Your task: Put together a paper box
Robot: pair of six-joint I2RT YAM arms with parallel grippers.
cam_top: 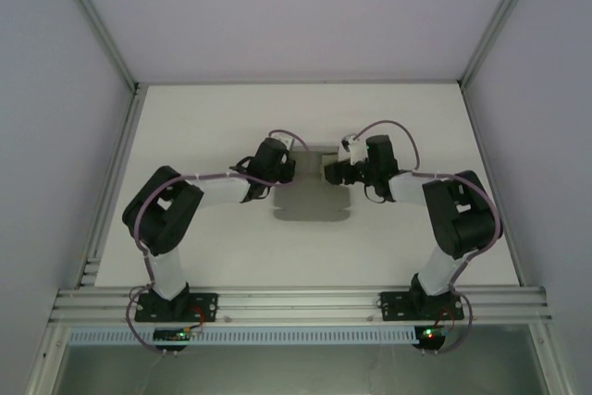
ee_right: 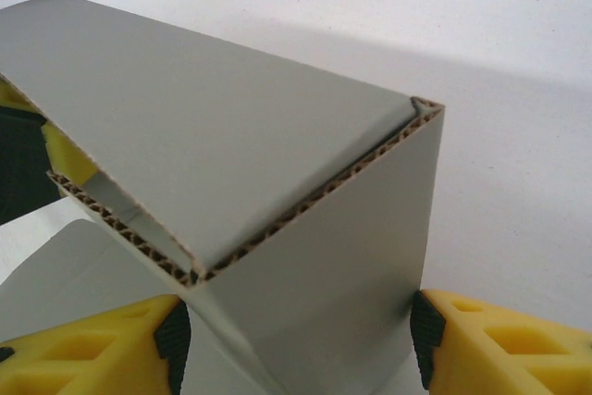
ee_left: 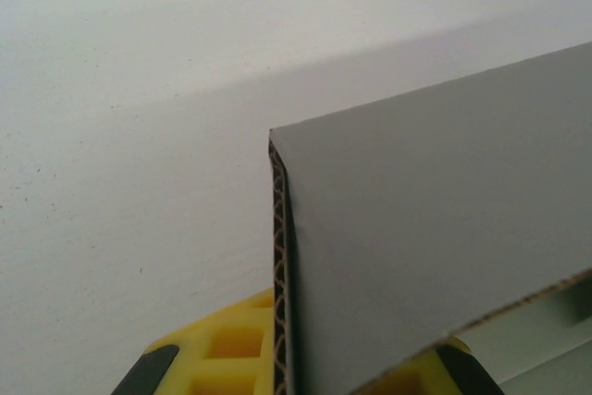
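The left pincer [ee_left: 319, 376] is clamped shut on the paper box [ee_left: 444, 210]. Its yellow fingers [ee_left: 231, 358] sit either side of a doubled-over grey wall, whose corrugated cut edge runs upright between them. From that pinched fold the card's smooth grey face slopes away to the right, and beyond it lies the bare white bench [ee_left: 139, 90].

The right pincer [ee_right: 298, 339] stands wide, straddling the box's other end. Its black pads [ee_right: 173, 335] are right up against the two sides of an upright grey wall, but whether they press on the card or merely flank it I cannot tell. Above that wall a flap [ee_right: 213, 127] leans inward over the hollow, its wavy core showing along the cut edge, and meets the wall at a corner on the upper right.

Seen from above, the box is over the middle of the bench, between the two pincers, which face each other across it — one at each end. The left arm [cam_top: 166, 215] and the right arm [cam_top: 458, 210] bend back from there to their bases on the metal rail [cam_top: 296, 302] at the near edge. Pale walls [cam_top: 55, 90] stand around the bench.
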